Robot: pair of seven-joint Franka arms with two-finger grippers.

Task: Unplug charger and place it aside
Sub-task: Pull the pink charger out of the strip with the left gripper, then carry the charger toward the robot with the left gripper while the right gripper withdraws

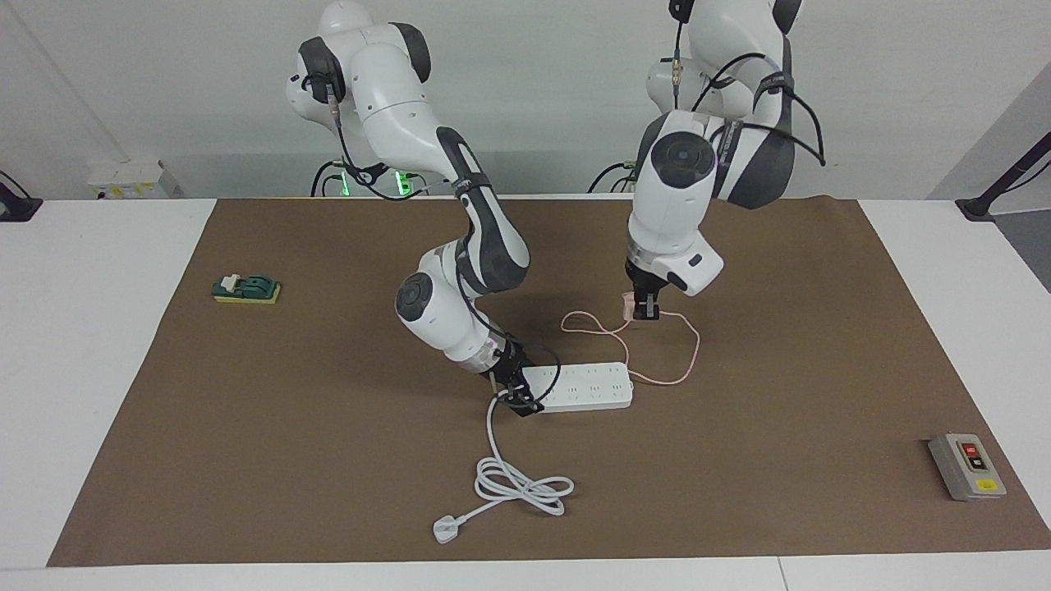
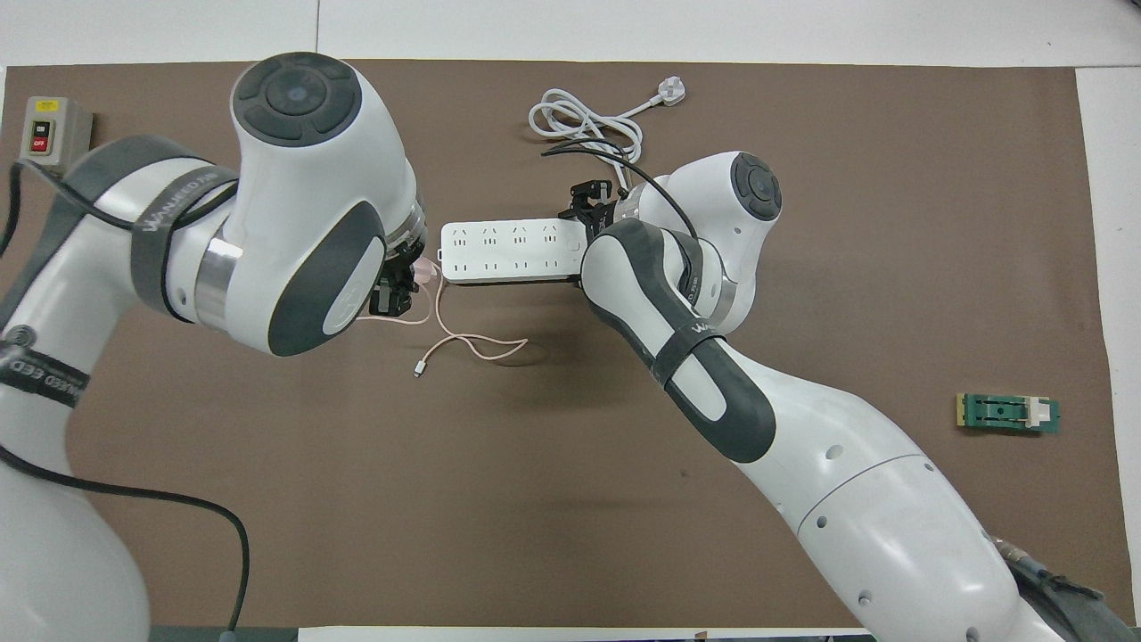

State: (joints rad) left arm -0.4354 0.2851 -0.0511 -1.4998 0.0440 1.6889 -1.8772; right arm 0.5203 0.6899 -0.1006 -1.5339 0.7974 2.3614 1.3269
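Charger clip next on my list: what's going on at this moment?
The left end effector is shut on the pale pink charger, which is already out of the power strip and held over the mat nearer the robots than the strip. Its thin pink cable trails loosely on the mat beside the strip. The right end effector is down at the strip's cord end, apparently steadying it. The charger has not yet been set down.

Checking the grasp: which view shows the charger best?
Facing view: the pink charger shows clear of the power strip, in the left pincer, cable trailing. Overhead, the left arm hides most of it; only a pink edge and the cable show.
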